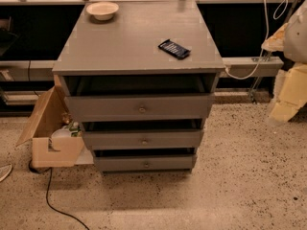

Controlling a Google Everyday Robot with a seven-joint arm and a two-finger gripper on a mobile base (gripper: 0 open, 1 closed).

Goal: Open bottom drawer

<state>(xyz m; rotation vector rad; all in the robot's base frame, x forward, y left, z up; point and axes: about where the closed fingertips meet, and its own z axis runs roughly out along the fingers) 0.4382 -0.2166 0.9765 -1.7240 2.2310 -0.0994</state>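
On speckled floor by a dark wall stands a grey cabinet (134,37). Its bottom drawer (145,164), lowest of three, faces the camera, long axis left-right. The gripper (288,97) hangs at far right; it is open.

Cream blocky claw (278,112) at right edge, whitish arm (298,30)

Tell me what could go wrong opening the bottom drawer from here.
The gripper is far from the drawer, so the whole approach lies ahead. The bottom drawer has a small knob close below the middle drawer, whose knob looks alike; grabbing the wrong one seems possible. The black cable on the floor could snag the base.
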